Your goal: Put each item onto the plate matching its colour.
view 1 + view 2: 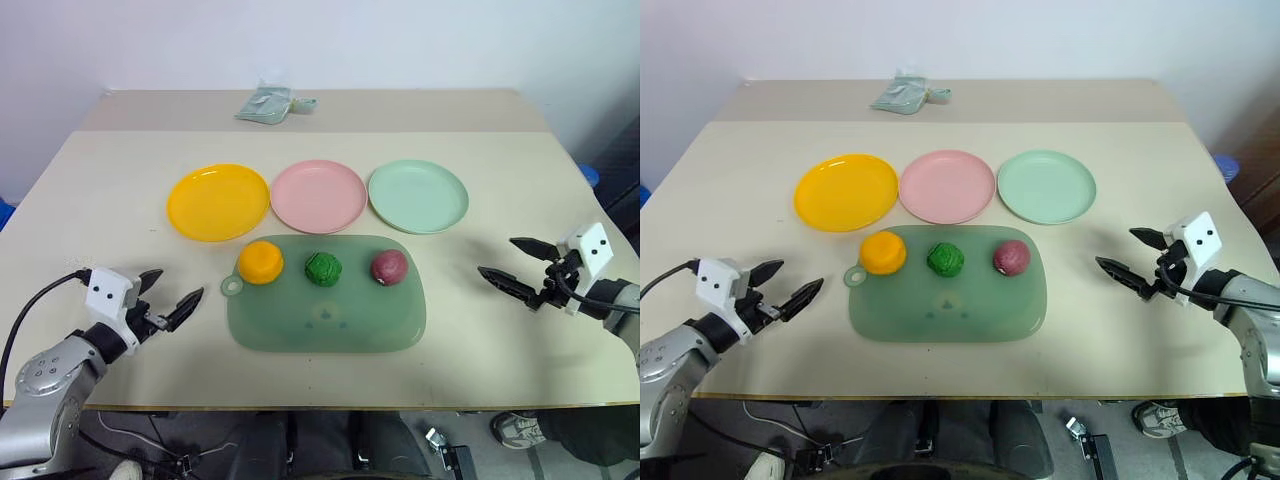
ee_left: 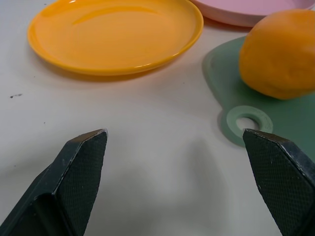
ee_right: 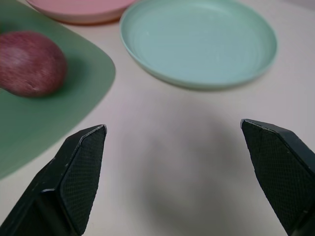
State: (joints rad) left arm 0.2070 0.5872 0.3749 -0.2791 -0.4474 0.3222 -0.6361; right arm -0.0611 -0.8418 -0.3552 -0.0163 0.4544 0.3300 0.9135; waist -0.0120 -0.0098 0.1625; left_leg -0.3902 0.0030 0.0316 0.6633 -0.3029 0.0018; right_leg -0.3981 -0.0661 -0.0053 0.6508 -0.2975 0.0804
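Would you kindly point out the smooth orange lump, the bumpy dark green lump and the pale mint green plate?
Smooth orange lump [image 1: 260, 262], left eye view, its top.
Bumpy dark green lump [image 1: 323, 269], left eye view, its middle.
Pale mint green plate [image 1: 418, 196], left eye view, its bare centre.

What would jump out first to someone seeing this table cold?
Three bright plates in a row across the table's middle: the yellow plate, the pink plate and the mint plate. Just in front, a green tray carries an orange ball, a bumpy green ball and a maroon ball. The left gripper and right gripper flank the tray, both open and empty.
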